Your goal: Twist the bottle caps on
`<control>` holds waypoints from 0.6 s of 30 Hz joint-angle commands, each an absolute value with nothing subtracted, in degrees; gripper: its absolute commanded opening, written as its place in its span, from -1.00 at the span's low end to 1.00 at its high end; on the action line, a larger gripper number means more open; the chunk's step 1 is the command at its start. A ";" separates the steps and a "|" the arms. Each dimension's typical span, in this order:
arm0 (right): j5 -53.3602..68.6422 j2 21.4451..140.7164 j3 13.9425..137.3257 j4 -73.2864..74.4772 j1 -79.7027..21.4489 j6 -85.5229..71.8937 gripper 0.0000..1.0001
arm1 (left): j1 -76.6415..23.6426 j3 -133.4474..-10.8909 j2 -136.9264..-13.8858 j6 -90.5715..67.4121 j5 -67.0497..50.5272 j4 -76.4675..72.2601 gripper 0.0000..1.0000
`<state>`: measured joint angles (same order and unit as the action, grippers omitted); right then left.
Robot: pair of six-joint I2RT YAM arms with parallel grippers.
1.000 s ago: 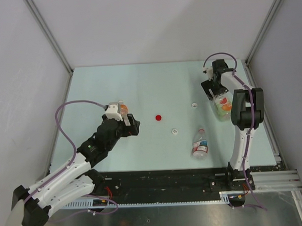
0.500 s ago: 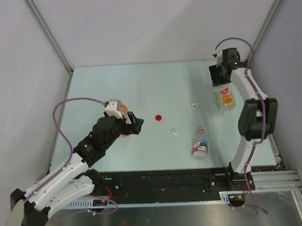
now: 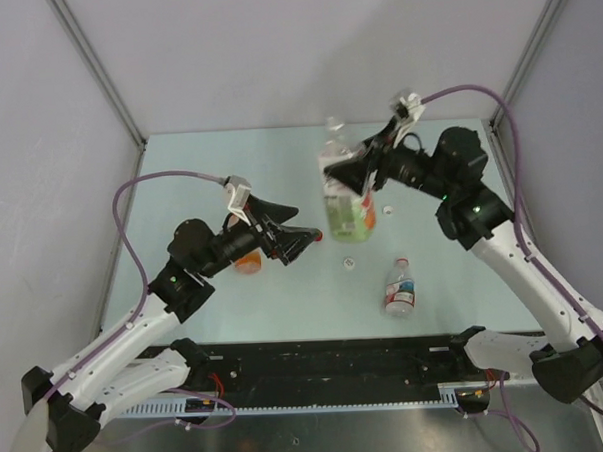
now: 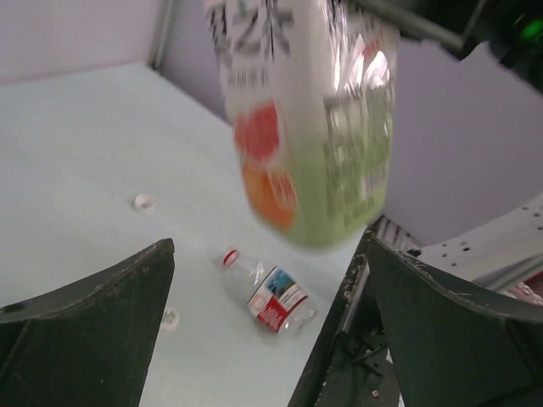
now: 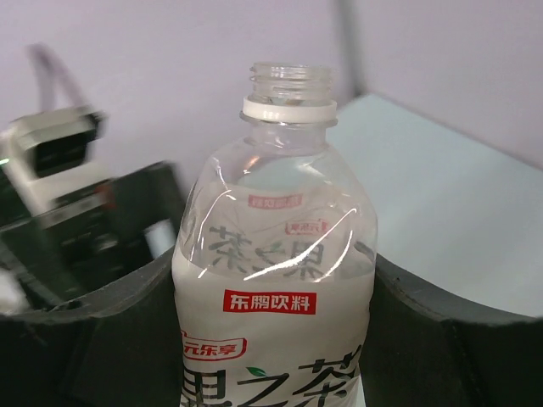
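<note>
Pale green worktop (image 3: 199,170) inside a white-walled enclosure with metal corner posts. Contents, left to right:

1. Orange-liquid bottle (image 3: 248,261). On the worktop, partly hidden under the left arm; its neck cannot be made out. Risk: a swing of that arm could knock it over.
2. Left gripper (image 3: 304,242). Jaws spread wide, holding nothing, aimed at item 4.
3. Red cap (image 3: 319,235). On the worktop just at the left fingertips, mostly covered by them. Risk: tiny and flat, so an off-centre pinch could flick it away.
4. Green-labelled bottle (image 5: 276,280). Upright, neck open with only its white ring, no cap. The left wrist view suggests it hangs clear of the worktop. Risk: thin plastic held by the body may buckle or slip under screwing torque.
5. Near white cap (image 3: 350,264). Loose on the worktop, below item 4.
6. Right gripper (image 3: 364,168). Closed partway around the body of item 4, a finger on each side. Risk: the two grippers are near each other, so a misjudged approach could knock the bottle askew.
7. Far white cap (image 3: 389,210). Loose, just right of item 4.
8. Red-labelled bottle (image 3: 399,288). Lying on its side, apart from the rest. Risk: it may roll if nudged.
</note>
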<state>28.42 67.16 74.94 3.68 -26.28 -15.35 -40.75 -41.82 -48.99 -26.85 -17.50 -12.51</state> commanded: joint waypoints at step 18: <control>24.69 60.77 60.59 -33.50 -45.70 -30.22 -0.10 | -42.68 -43.57 -48.46 -30.74 -30.73 -27.55 0.99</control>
<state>28.49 63.61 64.53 -18.41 -44.05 -25.87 -42.30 -43.07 -48.01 -28.47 -28.91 -23.31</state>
